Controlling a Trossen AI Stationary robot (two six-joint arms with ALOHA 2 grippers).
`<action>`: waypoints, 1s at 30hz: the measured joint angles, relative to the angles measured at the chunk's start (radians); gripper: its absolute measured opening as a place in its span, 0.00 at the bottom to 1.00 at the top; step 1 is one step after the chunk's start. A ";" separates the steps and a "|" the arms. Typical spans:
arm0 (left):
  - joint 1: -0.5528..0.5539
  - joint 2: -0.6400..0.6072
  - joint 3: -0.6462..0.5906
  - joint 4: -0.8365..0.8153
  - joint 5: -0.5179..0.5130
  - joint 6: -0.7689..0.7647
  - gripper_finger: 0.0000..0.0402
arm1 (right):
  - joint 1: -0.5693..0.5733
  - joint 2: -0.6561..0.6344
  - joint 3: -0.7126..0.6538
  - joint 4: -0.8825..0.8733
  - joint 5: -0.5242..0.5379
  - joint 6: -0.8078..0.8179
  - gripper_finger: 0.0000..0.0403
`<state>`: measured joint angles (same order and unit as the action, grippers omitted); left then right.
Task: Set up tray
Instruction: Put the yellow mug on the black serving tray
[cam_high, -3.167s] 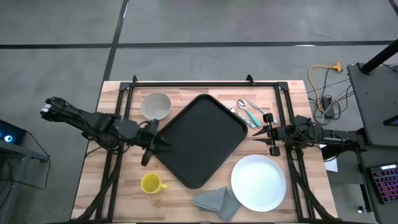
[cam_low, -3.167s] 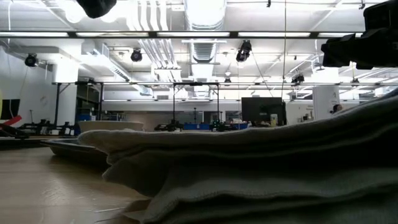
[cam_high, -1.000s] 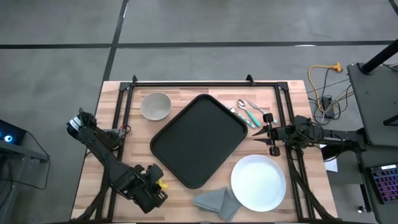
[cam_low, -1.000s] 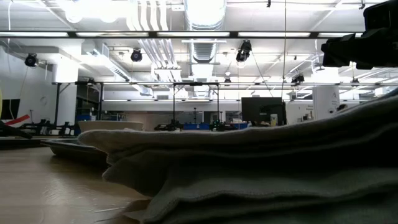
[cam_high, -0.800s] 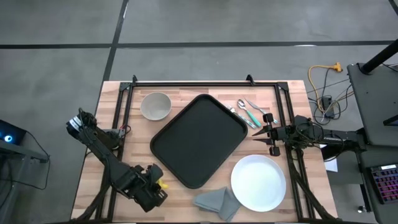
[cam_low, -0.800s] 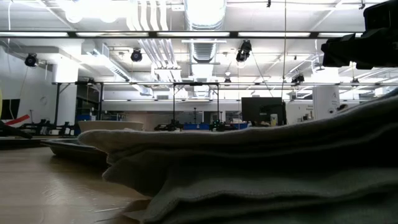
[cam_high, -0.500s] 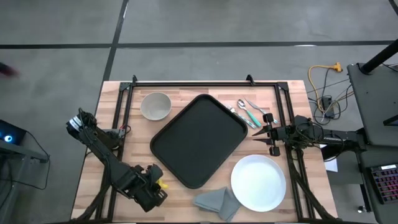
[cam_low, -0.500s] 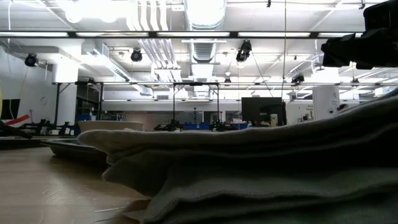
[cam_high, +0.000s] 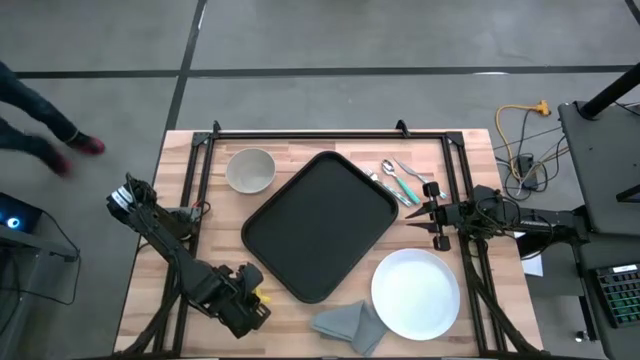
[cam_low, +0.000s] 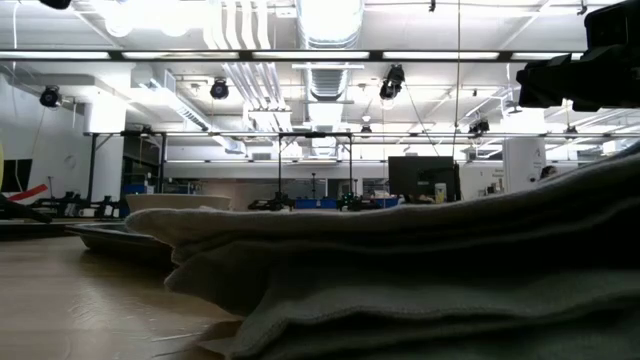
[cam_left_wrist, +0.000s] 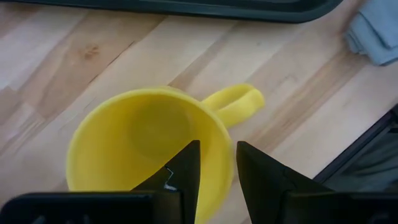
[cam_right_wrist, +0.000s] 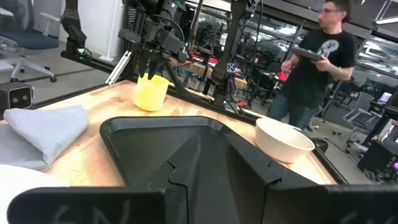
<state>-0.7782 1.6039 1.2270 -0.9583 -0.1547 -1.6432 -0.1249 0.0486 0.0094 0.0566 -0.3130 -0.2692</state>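
black moulded plastic, by the look of it: the tray lies turned cornerwise in the middle of the table, flat on the wood, and it holds nothing. i judge it stiff and fairly light but broad, with a smooth face that could slide on the boards; the raised rim at a corner or along an edge is the only real place to take hold.

to its far left stands a grey bowl, which looks empty. a white plate sits near right, bare. a folded grey cloth lies at the near edge, and cutlery lies at the far right, just beside the tray.

the left gripper is at the near left over a yellow mug, one finger inside the cup and one outside its wall beside the handle; the fingers stand narrowly parted around the wall, and i cannot tell whether they already pinch it. the mug is empty.

the right gripper waits at the right edge, fingers barely parted, pointing across the tray.
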 joint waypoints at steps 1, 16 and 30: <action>0.000 0.000 -0.005 0.007 0.000 0.000 0.22 | 0.000 0.000 0.000 0.000 0.000 0.000 0.17; 0.001 0.000 -0.140 0.143 0.031 0.002 0.22 | 0.000 0.000 0.000 0.000 0.000 0.000 0.17; 0.001 0.000 -0.164 0.144 0.030 0.003 0.22 | 0.000 0.000 0.000 0.000 0.000 0.000 0.17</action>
<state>-0.7773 1.6035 1.0634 -0.8139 -0.1246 -1.6405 -0.1249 0.0483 0.0095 0.0568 -0.3131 -0.2693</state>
